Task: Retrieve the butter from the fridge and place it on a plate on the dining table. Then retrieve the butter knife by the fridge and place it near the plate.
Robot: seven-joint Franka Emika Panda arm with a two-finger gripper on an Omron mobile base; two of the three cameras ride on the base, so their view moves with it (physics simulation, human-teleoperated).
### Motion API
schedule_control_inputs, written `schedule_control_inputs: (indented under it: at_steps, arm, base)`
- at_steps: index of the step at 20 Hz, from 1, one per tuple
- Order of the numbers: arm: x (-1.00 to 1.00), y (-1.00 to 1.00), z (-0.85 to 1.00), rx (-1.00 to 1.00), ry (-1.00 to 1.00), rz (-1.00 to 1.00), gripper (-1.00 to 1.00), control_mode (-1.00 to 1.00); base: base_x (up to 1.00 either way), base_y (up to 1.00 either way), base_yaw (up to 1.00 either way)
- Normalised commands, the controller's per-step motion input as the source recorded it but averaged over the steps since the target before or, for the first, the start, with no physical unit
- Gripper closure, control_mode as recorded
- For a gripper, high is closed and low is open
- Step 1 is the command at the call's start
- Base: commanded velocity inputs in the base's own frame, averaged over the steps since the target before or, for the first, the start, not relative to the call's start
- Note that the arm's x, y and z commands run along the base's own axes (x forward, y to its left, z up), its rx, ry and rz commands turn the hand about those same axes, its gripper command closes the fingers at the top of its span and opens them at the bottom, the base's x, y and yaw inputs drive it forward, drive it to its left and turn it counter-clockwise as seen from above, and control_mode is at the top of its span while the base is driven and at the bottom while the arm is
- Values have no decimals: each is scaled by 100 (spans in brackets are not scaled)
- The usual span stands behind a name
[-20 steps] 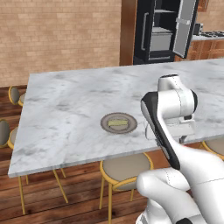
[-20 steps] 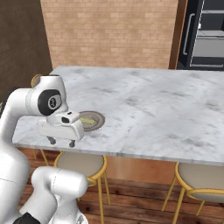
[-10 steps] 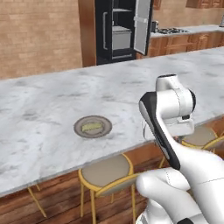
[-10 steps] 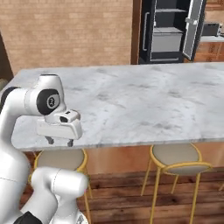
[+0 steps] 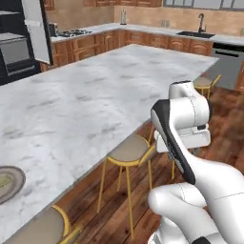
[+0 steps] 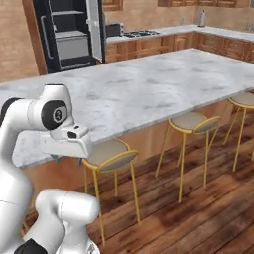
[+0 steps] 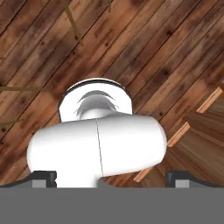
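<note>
butter [image 5: 3, 181]: pale stick on plate [image 5: 14, 183] at near end of dining table [image 5: 81, 102]; first half looks done
gripper [image 7: 111, 178]: jaws wide apart, holding nothing, aimed at wood floor
fridge [image 6: 69, 34]: door open, across table
step: fetching knife; not visible
next: drive to fridge; find knife

Three cams: two on base behind arm, one on hand.

Left base cam sat behind/left of arm, looked fwd and down across the table [image 5: 71, 109] toward the fridge [image 5: 19, 43] at far left, plate [image 5: 7, 183] close at its lower-left edge. Right base cam looked from the other side, w/ fridge [image 6: 69, 34] at top left. Both shared the marble slab, stools [image 6: 191, 121] and wood floor [image 6: 198, 208]. Hand cam pointed straight down at floor planks, fairly near.
</note>
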Motion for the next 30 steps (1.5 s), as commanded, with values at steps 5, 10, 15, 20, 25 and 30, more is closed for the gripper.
schedule_control_inputs:
  at_steps: [5,10,15,20,25,30]
  arm:
    - [0,0,0,0,0,0,-100,100]
    - [0,0,0,0,0,0,-100,100]
    - [0,0,0,0,0,0,-100,100]
    - [0,0,0,0,0,0,-100,100]
    - [0,0,0,0,0,0,-100,100]
    - [0,0,0,0,0,0,-100,100]
  base:
    - [5,-95,-78]
    - [16,-86,-75]
    - [86,-57,-49]
    - [100,15,-22]
    - [100,60,-25]
    - [100,67,-27]
